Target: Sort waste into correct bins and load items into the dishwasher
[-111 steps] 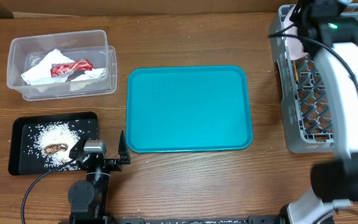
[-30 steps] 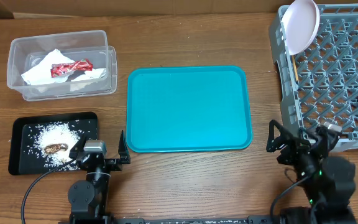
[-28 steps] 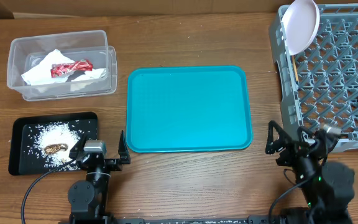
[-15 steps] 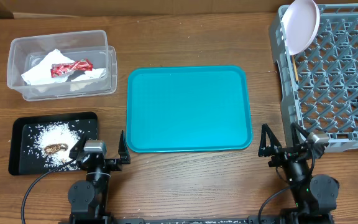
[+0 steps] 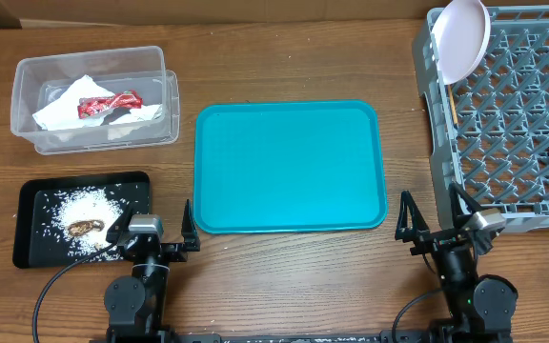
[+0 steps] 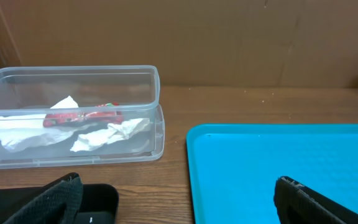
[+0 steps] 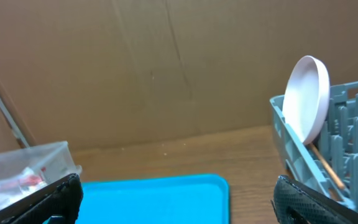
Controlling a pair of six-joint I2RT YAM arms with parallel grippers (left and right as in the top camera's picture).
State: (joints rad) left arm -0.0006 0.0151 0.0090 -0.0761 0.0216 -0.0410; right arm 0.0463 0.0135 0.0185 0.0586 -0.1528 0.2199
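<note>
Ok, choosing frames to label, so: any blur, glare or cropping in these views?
Overhead: sharp, evenly lit, soft shadows; grey dish rack cropped at the right edge. Left wrist: clear tub crisp, near fingers dark and blurred. Right wrist: slightly soft, white plate bright, no harsh glare.

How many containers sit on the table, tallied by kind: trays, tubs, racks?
Trays: 2 (teal tray, black tray)
Tubs: 1 (clear tub)
Racks: 1 (grey dish rack)
Total: 4
</note>
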